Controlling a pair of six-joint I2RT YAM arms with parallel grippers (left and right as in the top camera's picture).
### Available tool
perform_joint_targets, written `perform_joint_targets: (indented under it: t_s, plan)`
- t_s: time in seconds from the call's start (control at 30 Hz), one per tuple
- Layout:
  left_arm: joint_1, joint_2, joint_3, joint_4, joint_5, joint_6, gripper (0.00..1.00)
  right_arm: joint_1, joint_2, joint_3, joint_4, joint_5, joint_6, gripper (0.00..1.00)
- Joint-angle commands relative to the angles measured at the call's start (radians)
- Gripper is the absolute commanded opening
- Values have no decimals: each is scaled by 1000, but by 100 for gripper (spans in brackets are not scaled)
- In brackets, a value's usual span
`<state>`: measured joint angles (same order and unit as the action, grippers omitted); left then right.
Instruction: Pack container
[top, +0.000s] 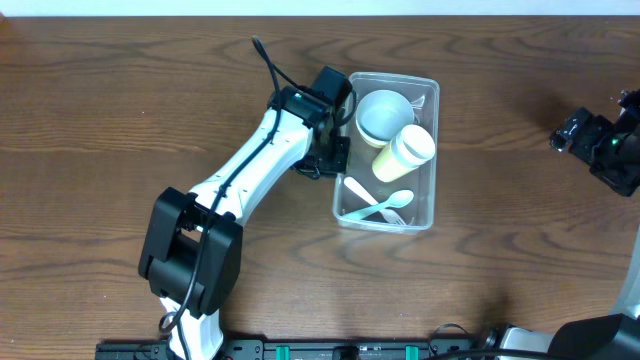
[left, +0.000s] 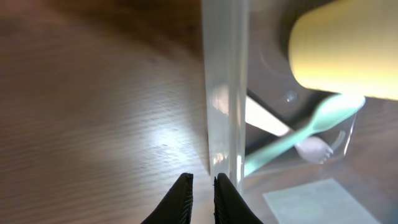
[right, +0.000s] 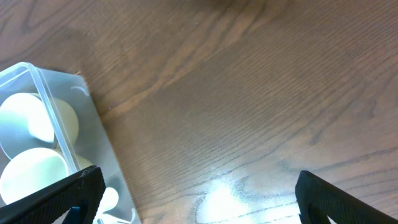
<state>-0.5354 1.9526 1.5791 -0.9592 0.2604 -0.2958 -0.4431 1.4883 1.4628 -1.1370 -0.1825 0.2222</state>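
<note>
The clear rectangular container (top: 396, 78) stands on the table right of centre. It holds a white bowl (top: 383, 114), a yellow cup (top: 406, 152) on its side, a teal spoon (top: 388, 204) and a white fork. My left gripper (top: 334, 156) is just outside the container's left wall, fingers shut and empty. In the left wrist view the fingertips (left: 203, 182) are above the table beside the clear wall (left: 224, 93), with the cup (left: 348, 50) and spoon (left: 311, 124) behind it. My right gripper (top: 566, 138) is open and empty, far right; its fingers (right: 199, 199) hover over bare table.
The wooden table (top: 120, 120) carries nothing else in view. The container's corner shows at the left of the right wrist view (right: 68, 118). The left arm stretches from the front edge (top: 190, 250) to the container.
</note>
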Motion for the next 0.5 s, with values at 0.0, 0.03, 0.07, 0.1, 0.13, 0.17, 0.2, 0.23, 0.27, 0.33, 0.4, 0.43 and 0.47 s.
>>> perform_joint_targets:
  t_s: [0.0, 0.03, 0.07, 0.1, 0.13, 0.17, 0.2, 0.23, 0.27, 0.33, 0.4, 0.43, 0.47]
  plan:
    - [-40, 8, -5, 14, 69, -34, 15, -5, 4, 1, 0, 3, -14, 99]
    - [-51, 8, -5, 23, 69, -41, 15, -5, 5, 1, 0, 3, -14, 99]
    - [-59, 8, -5, 31, 69, -48, 15, -5, 5, 1, 0, 3, -14, 99]
    - [-67, 8, -5, 40, 69, -61, 15, -5, 5, 1, 0, 3, -14, 99]
    - [-73, 8, -5, 47, 69, -69, 15, -5, 5, 1, 0, 2, -14, 99]
    - [-78, 8, -5, 49, 68, -68, 14, -5, 5, 1, 0, 2, -14, 99]
    - [-79, 8, -5, 49, 67, -68, 15, -5, 5, 1, 0, 3, -14, 99]
    - [-79, 7, -5, 47, 62, -57, 15, -5, 5, 1, 0, 2, -14, 99]
    - [-75, 7, -5, 39, 48, -47, 17, -5, 5, 1, 0, 2, -14, 99]
    - [-57, -2, -4, 7, -5, -34, 25, -5, 5, 1, 0, 3, -14, 99]
    - [-35, -26, -1, -23, -34, 10, 24, -5, 5, 1, 0, 2, -14, 99]
    - [-20, -48, 5, -41, -47, 31, 24, -5, 5, 1, 0, 3, -14, 99]
    - [-7, -72, 11, -53, -56, 53, 24, -5, 4, 1, 0, 3, -14, 99]
